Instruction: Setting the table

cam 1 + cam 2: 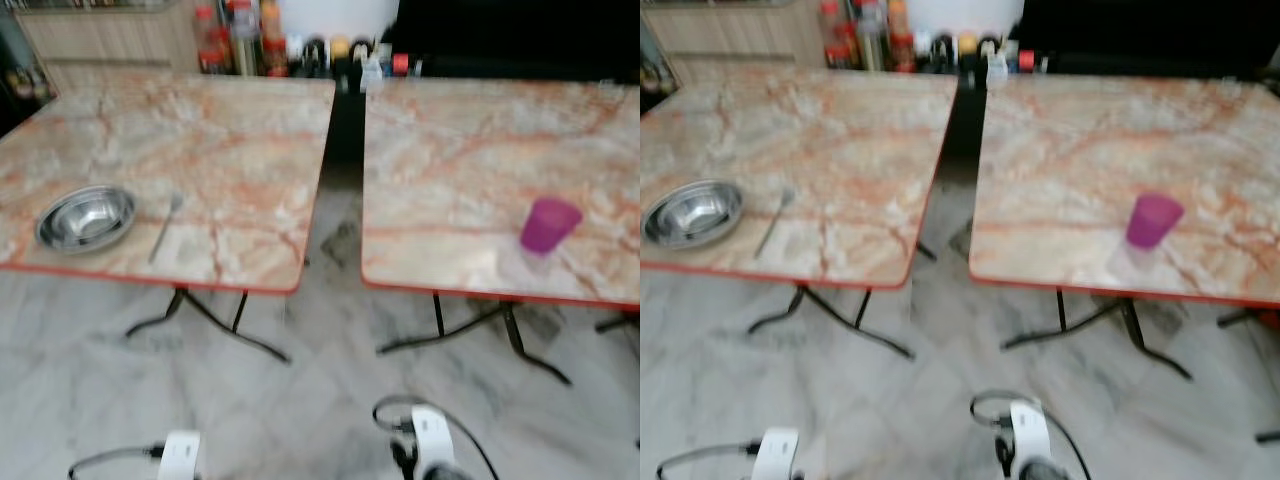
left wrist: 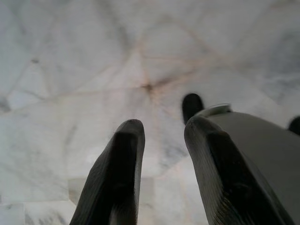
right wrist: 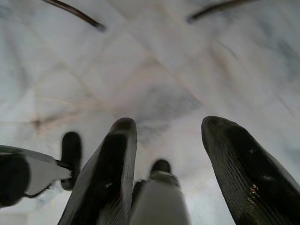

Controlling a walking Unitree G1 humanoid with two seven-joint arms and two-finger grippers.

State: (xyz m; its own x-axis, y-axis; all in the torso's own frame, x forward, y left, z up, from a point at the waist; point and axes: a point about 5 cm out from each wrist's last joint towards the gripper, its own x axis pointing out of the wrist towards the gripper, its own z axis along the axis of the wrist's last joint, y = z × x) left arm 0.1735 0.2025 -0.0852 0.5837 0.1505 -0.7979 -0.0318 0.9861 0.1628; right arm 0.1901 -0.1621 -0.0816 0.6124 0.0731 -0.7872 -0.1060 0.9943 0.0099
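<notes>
**Two tabletops, one place setting split across them**

So the robot's standing back from a pair of marble-look tabletops with red edging, a gap of floor between them. On the left tabletop [image 1: 200,130] there's a steel bowl [image 1: 87,217] near the front edge, with a spoon [image 1: 166,227] lying just beside it, not touching. The purple cup [image 1: 549,224] sits upright on the right tabletop [image 1: 480,150], also close to the front edge, well apart from the bowl and spoon. Bottles and jars [image 1: 235,40] are lined up against the far wall.

Both arms hang down, pointed at the marble floor [image 2: 70,70]. The left gripper [image 2: 161,133] has its jaws apart with nothing between them, and the right gripper [image 3: 166,129] is the same, spread a bit wider.

My guess is the cup needs to join the bowl and spoon. It looks like thin plastic, so light and a bit squashy. I'd pinch it across the body around mid-height, gently, since a hard squeeze could pop it out. The bowl looks stiff and slick; taking it by the rim seems safest. The spoon lies flat, which is going to be annoying. Probably go for the handle, where there's a little clearance.

Everything's a bit blurry, so I can't tell if the cup has anything in it.
</notes>
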